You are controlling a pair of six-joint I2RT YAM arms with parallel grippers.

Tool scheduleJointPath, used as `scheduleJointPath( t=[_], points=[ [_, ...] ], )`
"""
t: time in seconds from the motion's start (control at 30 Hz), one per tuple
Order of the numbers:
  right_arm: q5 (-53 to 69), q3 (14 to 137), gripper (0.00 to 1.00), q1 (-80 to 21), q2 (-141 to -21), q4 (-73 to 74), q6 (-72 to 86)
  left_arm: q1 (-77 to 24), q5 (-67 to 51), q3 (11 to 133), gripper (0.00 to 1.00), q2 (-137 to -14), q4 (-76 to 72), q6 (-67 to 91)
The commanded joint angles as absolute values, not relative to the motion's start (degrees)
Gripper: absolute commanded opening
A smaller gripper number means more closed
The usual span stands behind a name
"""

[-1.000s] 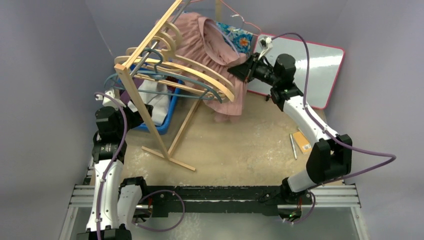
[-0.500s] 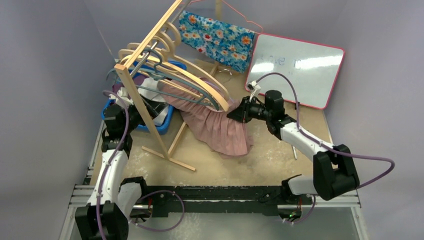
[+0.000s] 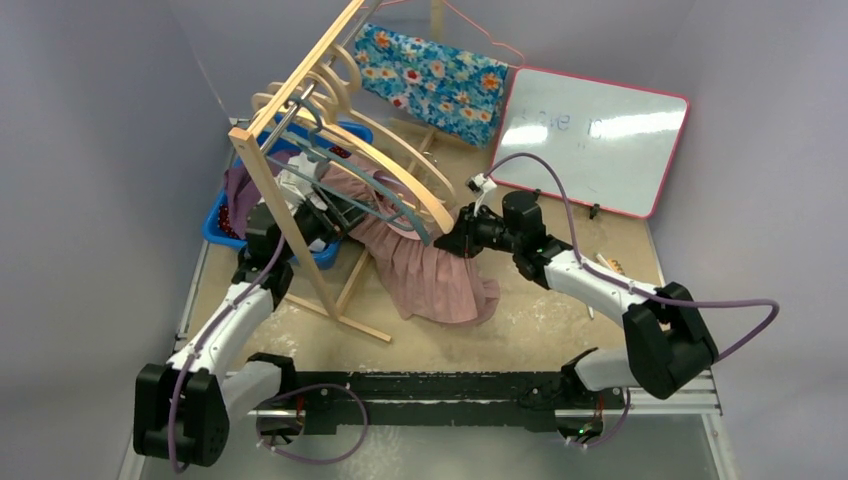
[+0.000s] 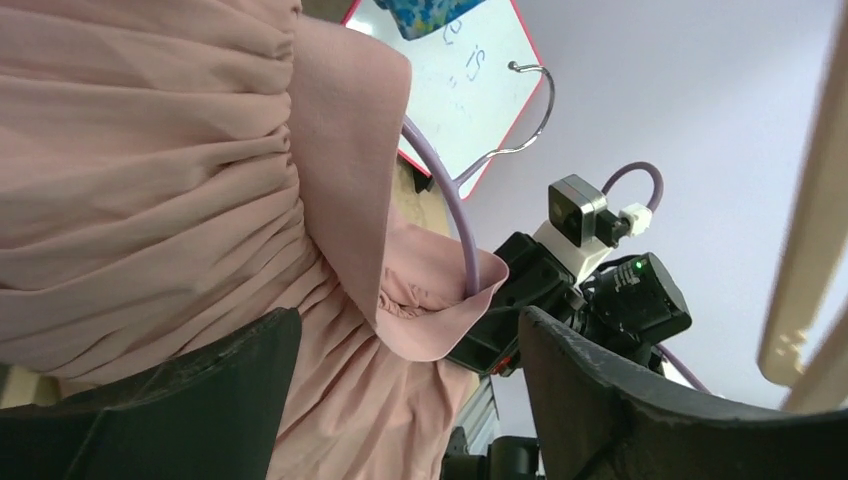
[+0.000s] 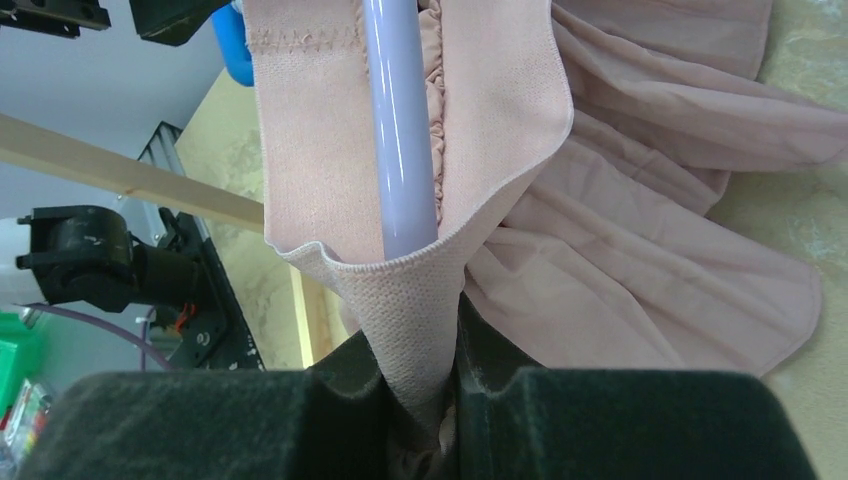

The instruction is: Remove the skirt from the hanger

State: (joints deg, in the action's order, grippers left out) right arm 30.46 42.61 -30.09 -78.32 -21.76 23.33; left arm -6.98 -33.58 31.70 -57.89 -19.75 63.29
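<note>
A: The right gripper [image 5: 420, 385] is pinched tight on the waistband of the pink skirt [image 3: 430, 275], its fingers closed over the corner where the lilac hanger [image 5: 400, 130] runs inside the band. Why there?

B: Likely to anchor one end, so the band can be stretched and slid off the hanger's arm. In the overhead view that grip sits at the frame's centre. The skirt spreads left of it and below, with its hem pooled on the table [image 3: 540, 320].

A: And the left gripper [image 4: 408, 330]?

B: Its jaws are spread wide and hold nothing. In its wrist view the gathered cloth fills the upper left and hangs between the fingers. I judge it is lined up to take the waistband's other side.

A: So the skirt isn't off?

B: No. The hanger is threaded through it, and its hook shows at top centre of the left wrist view. The wooden rack [image 3: 268, 180] crowds the left arm, which is a snag risk.
</note>
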Motion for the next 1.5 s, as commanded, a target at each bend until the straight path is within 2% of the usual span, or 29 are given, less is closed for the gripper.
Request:
scheduleJointPath(
  t=[0.0,0.23,0.33,0.53,0.6,0.67,0.73,0.77,0.83,0.97,1.17,1.27,1.47],
  points=[
    [28.96,45.52,0.00,-31.06,-76.81,-25.50,21.37,-11.62,-27.06,34.16,0.75,-61.71,-27.66,65.30],
    [27.70,44.47,0.00,-32.78,-75.09,-25.10,21.40,-16.79,-16.24,37.06,0.53,-66.94,-27.70,62.21],
    [26.20,44.11,0.00,-33.83,-74.61,-24.11,20.80,-18.28,-9.73,40.41,0.46,-67.47,-18.83,56.22],
    [25.92,43.05,0.00,-35.92,-73.41,-23.94,19.01,-18.98,-4.40,43.11,0.41,-68.27,-13.31,51.55],
    [26.55,42.59,0.00,-36.29,-73.23,-24.31,18.82,-18.98,-3.72,43.60,0.33,-68.98,-12.06,50.97],
    [27.40,42.08,0.00,-36.38,-73.13,-24.56,18.81,-18.98,-3.90,43.45,0.16,-69.34,-12.22,50.91],
    [27.36,41.61,0.01,-36.47,-72.89,-24.68,18.89,-18.94,-3.87,43.19,0.04,-69.43,-12.26,50.99],
    [27.27,41.41,0.04,-36.47,-72.70,-24.48,18.81,-18.98,-3.93,43.11,0.00,-69.49,-12.11,50.98],
    [26.81,41.60,0.13,-36.44,-72.31,-23.23,18.17,-18.92,-4.34,42.99,0.00,-69.27,-11.96,51.19],
    [26.16,42.09,0.43,-36.23,-70.70,-21.77,19.13,-18.98,-5.45,42.08,0.00,-68.29,-11.95,51.67],
    [24.32,45.91,0.76,-35.39,-68.77,-19.94,15.85,-18.98,-6.79,41.21,0.00,-66.80,-11.63,52.28],
    [23.82,48.34,0.82,-33.89,-70.20,-19.82,15.79,-18.97,-6.93,41.01,0.00,-66.03,-11.52,52.67],
    [26.66,52.57,0.80,-33.50,-77.80,-22.75,19.01,-18.98,-7.49,40.77,0.00,-65.70,-11.87,53.26]
  ],
)
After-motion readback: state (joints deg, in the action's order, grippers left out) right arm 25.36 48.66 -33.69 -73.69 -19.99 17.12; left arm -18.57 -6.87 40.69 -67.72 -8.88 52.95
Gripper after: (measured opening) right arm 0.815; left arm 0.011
